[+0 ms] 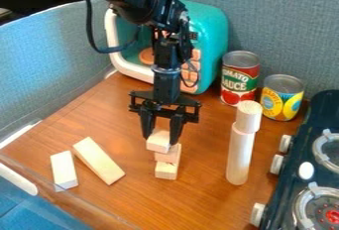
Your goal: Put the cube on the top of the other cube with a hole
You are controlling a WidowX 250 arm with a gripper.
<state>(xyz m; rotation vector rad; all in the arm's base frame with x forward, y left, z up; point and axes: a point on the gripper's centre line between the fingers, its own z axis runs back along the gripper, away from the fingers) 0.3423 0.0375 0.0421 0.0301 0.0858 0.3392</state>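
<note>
My gripper (162,137) hangs near the middle of the table, pointing down, with its two fingers closed on the sides of a light wooden cube (157,142). Directly below the held cube is a slightly pinker wooden block (169,154), which rests on a paler cube (166,171) standing on the table. The held cube sits a little left of the blocks under it; whether it touches them I cannot tell. A small dark notch shows near the upper edge of the lowest cube, and I cannot tell if it is the hole.
Two wooden blocks (64,170) (98,160) lie at the left. A tall wooden cylinder (240,154) with a shorter one (249,117) on top stands right of the stack. Behind are two cans (240,78) (282,98) and a teal toy microwave (210,40); a stove (317,174) is at right.
</note>
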